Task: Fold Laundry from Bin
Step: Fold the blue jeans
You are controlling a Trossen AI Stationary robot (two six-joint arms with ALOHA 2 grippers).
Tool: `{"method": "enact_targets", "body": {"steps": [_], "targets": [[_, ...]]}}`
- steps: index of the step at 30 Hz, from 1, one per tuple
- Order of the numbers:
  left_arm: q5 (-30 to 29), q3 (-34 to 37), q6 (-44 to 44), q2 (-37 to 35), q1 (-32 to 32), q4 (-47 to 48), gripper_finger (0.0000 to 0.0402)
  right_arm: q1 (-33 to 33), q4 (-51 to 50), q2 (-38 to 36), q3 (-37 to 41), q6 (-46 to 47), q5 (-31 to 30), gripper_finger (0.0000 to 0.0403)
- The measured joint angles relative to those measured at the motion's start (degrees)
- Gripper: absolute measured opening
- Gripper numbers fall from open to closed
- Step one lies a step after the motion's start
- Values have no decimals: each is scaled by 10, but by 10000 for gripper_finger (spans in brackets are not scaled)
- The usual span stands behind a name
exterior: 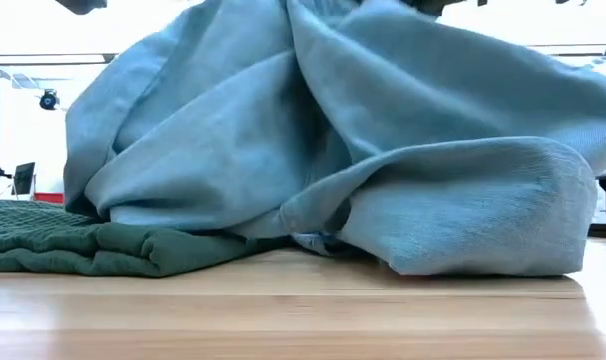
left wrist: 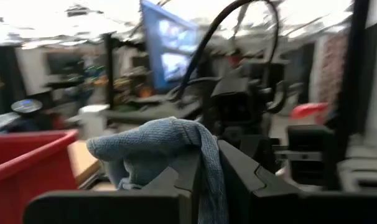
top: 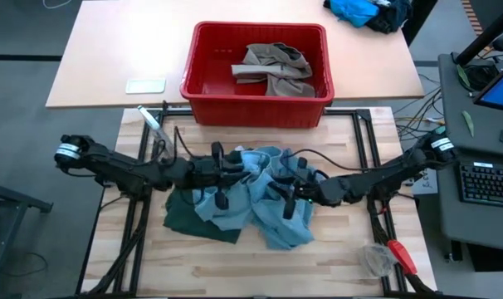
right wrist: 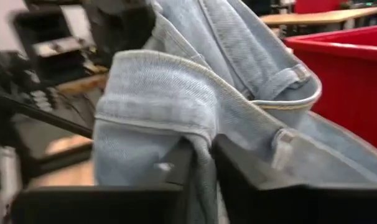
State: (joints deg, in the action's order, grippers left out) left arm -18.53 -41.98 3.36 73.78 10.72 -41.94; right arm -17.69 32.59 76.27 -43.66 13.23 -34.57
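The light blue denim trousers [top: 260,208] lie in a bunched heap on the near table; they fill the low view [exterior: 363,150]. Their left part rests on the dark green shorts [top: 181,214], which lie flat on the wood [exterior: 73,245]. The red bin [top: 256,110] stands behind on the far table, with the khaki-taupe piece [top: 272,68] on its floor. My left gripper [top: 235,170] is just left of the heap's middle, shut on denim. My right gripper [top: 280,189] is at the heap's middle, shut on denim. My left gripper pinches a bunched fold of the denim [left wrist: 198,146] between its two fingers, roughly level, coming from the table's left. The cloth drapes over and down between the fingers [left wrist: 176,180]; how many layers cannot be told. The rest of the trousers lies on the table. My right gripper pinches the trousers at a stitched, folded-over band [right wrist: 198,140] between its two fingers, coming from the table's right. The denim rises above the fingers [right wrist: 238,168] and falls slack to either side. The heap below stays on the table.
A bright blue cloth heap with black [top: 363,10] lies at the far table's right corner. A flat white item [top: 145,85] lies left of the bin. A red-handled tool [top: 401,256] lies at the near right. A keyboard [top: 488,183] sits on a side desk at the right.
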Motion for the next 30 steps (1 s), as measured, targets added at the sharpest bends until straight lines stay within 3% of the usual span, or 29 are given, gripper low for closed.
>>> {"method": "enact_targets", "body": {"steps": [3, 6, 9, 12, 15, 18, 22, 30], "targets": [[-94, 0, 4, -9, 1, 61, 25, 29, -39, 0, 0, 9, -26, 18], [-187, -1, -28, -31, 0, 166, 25, 49, -116, -24, 0, 54, -107, 11], [-179, 0, -86, -53, 0, 260, 33, 54, -172, -44, 0, 97, -169, 10], [-138, 18, -121, -55, 0, 288, 57, 53, -164, -44, 0, 100, -154, 10], [-83, 43, -136, -43, 0, 242, 91, 53, -125, -25, -1, 101, -123, 10], [-61, 78, -145, -18, 2, 131, 132, 53, -63, 13, -1, 99, -90, 10], [-59, 108, -152, 23, 2, 19, 183, 53, 27, 67, -1, 95, -42, 9], [-60, 81, -161, 140, 2, -70, 248, 53, 104, 134, -10, 93, -44, 9]]}}
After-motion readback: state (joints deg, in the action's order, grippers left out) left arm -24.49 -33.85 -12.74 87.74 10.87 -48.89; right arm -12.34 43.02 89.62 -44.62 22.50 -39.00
